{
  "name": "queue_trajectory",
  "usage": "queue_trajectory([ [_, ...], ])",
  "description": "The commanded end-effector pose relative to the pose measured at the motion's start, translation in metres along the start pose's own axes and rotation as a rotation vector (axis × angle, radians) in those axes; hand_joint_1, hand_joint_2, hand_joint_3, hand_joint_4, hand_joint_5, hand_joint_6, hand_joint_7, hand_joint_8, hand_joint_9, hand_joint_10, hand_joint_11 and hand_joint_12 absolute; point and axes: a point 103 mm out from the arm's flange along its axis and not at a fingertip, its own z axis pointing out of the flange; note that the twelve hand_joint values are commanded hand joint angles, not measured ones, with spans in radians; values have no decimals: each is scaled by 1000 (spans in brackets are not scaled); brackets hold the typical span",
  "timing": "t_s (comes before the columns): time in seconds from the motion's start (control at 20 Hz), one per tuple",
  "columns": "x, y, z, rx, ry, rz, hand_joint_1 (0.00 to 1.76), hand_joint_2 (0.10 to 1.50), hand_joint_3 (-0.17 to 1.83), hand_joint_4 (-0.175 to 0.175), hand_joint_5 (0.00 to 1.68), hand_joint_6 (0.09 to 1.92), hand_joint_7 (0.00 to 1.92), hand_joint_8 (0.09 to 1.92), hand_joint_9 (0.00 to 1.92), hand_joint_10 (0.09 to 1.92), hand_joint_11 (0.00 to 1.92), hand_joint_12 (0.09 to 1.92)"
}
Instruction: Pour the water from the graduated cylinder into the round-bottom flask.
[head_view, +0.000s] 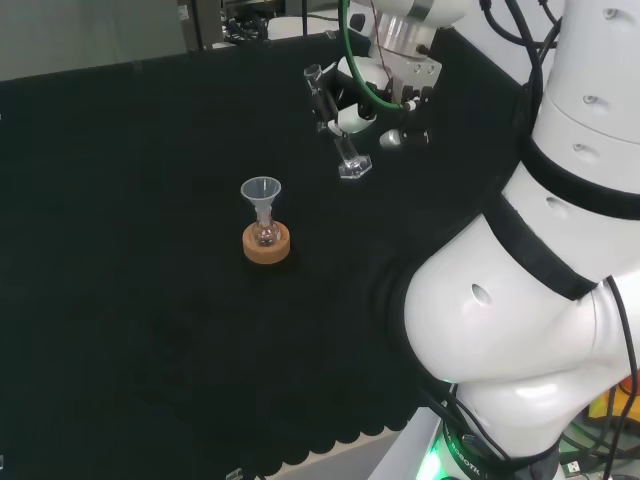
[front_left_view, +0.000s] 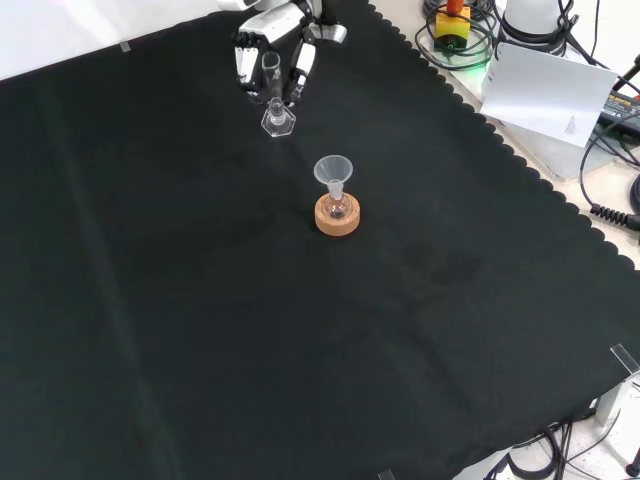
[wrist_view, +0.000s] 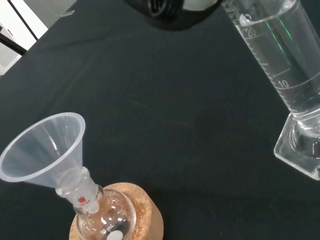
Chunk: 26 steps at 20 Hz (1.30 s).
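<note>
Looking across the black cloth of the bench (front_left_view: 200, 300), we find the hand (front_left_view: 262, 40) near the far edge in the front view, its black and white fingers (front_left_view: 243, 62) curled around a clear graduated cylinder (front_left_view: 273, 88). We see the cylinder's hexagonal foot held well clear of the cloth. Up close in the wrist view, the cylinder (wrist_view: 280, 65) is a tall tube with printed marks and water inside; its top is cut off by the frame. Nearer the middle of the cloth, well apart from the hand, a small round-bottom flask (front_left_view: 338, 210) of clear glass sits in a tan cork ring (front_left_view: 337, 221). We see a translucent plastic funnel (front_left_view: 333, 170), cone-shaped, standing in the flask's neck.
</note>
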Motion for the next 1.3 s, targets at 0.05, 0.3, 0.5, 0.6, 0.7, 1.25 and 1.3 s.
queue_trajectory([
  [0.05,23,-36,6,130,-75,-6,1259,1127,-1,-175,938,1046,982,1037,1418,138,1180,791],
  [0.3,35,-47,15,228,-132,-9,1259,1126,-1,-175,939,1044,983,1035,1423,134,1181,790],
  [0.5,39,-52,22,303,-182,-9,1259,1125,-1,-175,941,1042,985,1032,1428,131,1182,789],
  [0.6,40,-52,25,343,-205,-9,1259,1125,-1,-175,941,1041,986,1031,1429,129,1182,788],
  [0.7,40,-51,28,396,-225,-7,1259,1124,-1,-175,942,1040,986,1030,1430,127,1182,787],
  [1.25,44,-42,31,565,-344,3,1260,1123,-1,-175,946,1034,990,1024,1437,117,1186,784],
  [1.3,45,-41,31,576,-351,5,1260,1122,-1,-175,946,1034,991,1024,1438,116,1187,784],
])
